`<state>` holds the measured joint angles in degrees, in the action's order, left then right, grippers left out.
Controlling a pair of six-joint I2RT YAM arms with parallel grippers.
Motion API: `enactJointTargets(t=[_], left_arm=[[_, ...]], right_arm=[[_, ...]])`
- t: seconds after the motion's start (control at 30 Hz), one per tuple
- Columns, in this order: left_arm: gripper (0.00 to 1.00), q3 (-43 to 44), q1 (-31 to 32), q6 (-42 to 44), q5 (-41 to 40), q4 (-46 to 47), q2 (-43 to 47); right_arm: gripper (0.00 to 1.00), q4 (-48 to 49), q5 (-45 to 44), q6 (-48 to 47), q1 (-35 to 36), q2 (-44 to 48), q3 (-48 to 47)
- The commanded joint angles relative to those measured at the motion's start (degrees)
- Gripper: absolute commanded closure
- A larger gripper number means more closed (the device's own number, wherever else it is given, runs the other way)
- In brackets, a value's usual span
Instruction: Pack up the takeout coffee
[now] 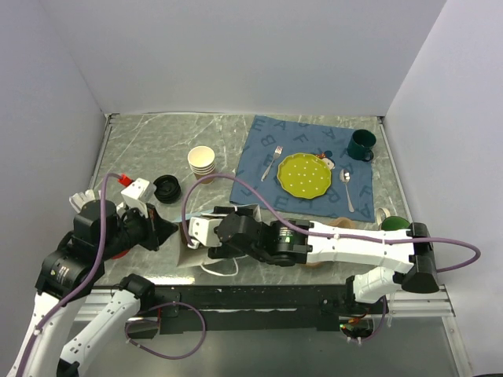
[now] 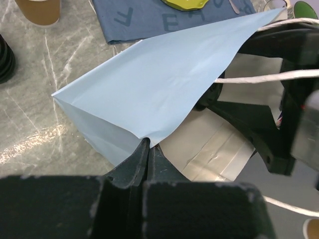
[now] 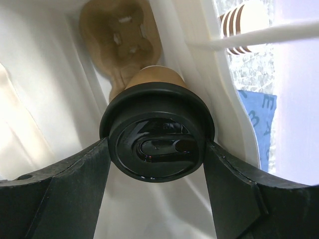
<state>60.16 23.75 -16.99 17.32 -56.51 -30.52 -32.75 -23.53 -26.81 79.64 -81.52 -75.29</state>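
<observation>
The takeout coffee (image 3: 157, 144), lid on, is inside the paper bag (image 2: 149, 84), clamped at its lid between the fingers of the right gripper (image 3: 157, 162) and poised over the cardboard cup holder (image 3: 119, 35) at the bag's bottom. Whether it is seated there I cannot tell. The left gripper (image 2: 148, 148) is pinched together on the bag's edge. What seems left is to set the cup down, let go and draw the arm out.
</observation>
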Motion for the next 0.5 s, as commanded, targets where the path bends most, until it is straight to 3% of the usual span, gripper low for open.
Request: enactJointTargets(t=[0.0, 0.47], left_arm=[[0.99, -1.01, -0.10, 2.23, 2.10, 3.60, 1.78], [0.99, -1.36, -0.10, 2.05, 3.60, 3.52, 0.11]], right_arm=[[0.50, 8.22, -0.56, -4.91, -1.59, 2.32, 3.12], [0.51, 16.32, 9.37, -8.09, -5.46, -0.13, 7.35]])
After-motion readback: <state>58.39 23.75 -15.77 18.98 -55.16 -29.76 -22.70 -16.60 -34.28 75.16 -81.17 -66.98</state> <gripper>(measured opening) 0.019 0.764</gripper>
